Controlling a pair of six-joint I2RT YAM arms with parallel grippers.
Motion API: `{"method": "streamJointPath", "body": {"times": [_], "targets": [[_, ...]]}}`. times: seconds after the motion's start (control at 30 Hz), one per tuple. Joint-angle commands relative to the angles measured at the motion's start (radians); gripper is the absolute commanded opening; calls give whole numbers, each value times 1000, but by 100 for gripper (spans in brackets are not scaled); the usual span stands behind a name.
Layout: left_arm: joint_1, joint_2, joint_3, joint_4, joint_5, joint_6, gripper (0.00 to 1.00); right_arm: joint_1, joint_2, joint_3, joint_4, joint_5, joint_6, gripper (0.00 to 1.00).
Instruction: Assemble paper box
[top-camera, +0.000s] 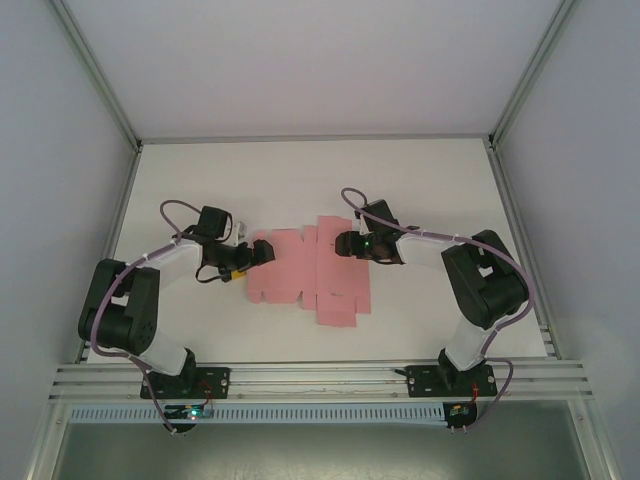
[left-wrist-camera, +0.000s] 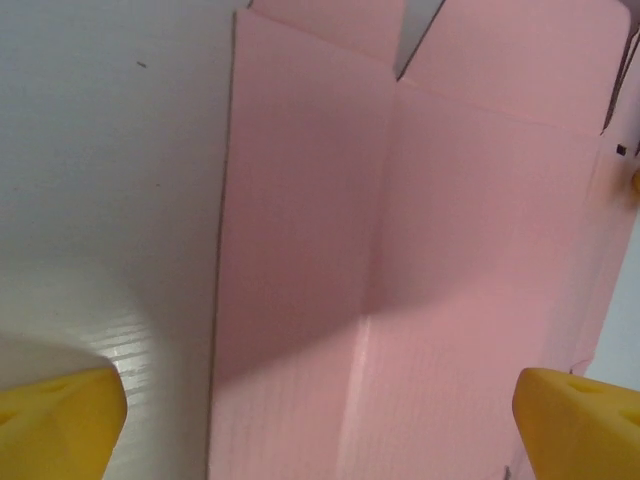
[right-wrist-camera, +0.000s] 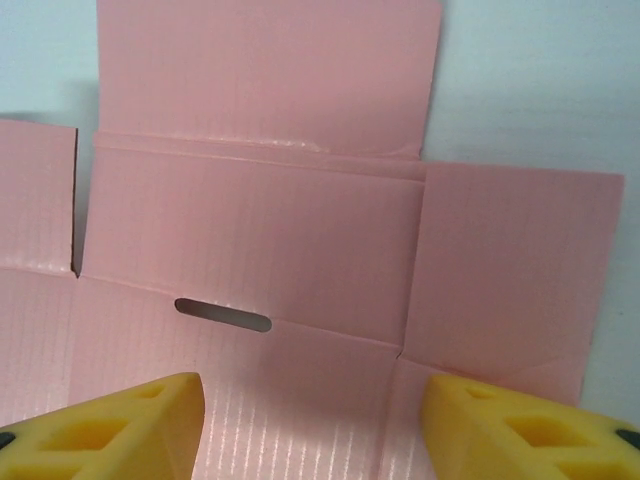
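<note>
Between the two grippers, flat on the white table (top-camera: 420, 190), lies the paper box (top-camera: 305, 272), for now an unfolded pink die-cut sheet of creased panels and flaps. The left gripper (top-camera: 262, 252) hovers at the sheet's left edge with its yellow fingertips (left-wrist-camera: 60, 420) spread wide. That edge runs up between them, with bare table near one tip and pink card near the other. The right gripper (top-camera: 345, 243) sits over the sheet's right part, jaws apart and pinching nothing. Just ahead of them a narrow slot (right-wrist-camera: 222, 315) is cut on a crease, and beyond it lies a long flap. The step in hand looks like a first fold. It should go best by catching a flap's free edge and bending it along its scored crease while the other arm pins the neighbouring panel. Open table lies beyond every edge of the sheet, leaving room to lift and swing panels.
</note>
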Motion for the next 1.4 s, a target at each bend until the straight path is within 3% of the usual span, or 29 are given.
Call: {"method": "streamJointPath", "body": {"times": [0.0,0.27,0.43,0.53,0.73,0.8,0.83,1.2,1.37], "targets": [[-18,44,13,55,150,-8,100,-11,49,-51,-59,9,12,63],[-17,12,-35,309,315,-120,99,-32,98,-85,-12,-16,36,61],[-18,-13,-40,375,324,-152,90,-34,96,-96,-7,-7,26,61],[-19,-38,-43,386,312,-146,73,-36,88,-102,-1,-1,14,61],[-31,-51,-12,360,297,-88,25,-51,26,-119,79,-62,-26,64],[-33,-53,5,374,302,-77,3,-64,-20,-110,97,-98,-51,66],[-34,-57,14,384,301,-71,0,-74,-51,-105,108,-123,-64,67],[-76,-211,54,658,336,-7,0,-298,-434,-253,445,-392,36,89],[-116,-278,30,903,300,-163,0,-399,-533,-361,615,-464,149,89]]}}
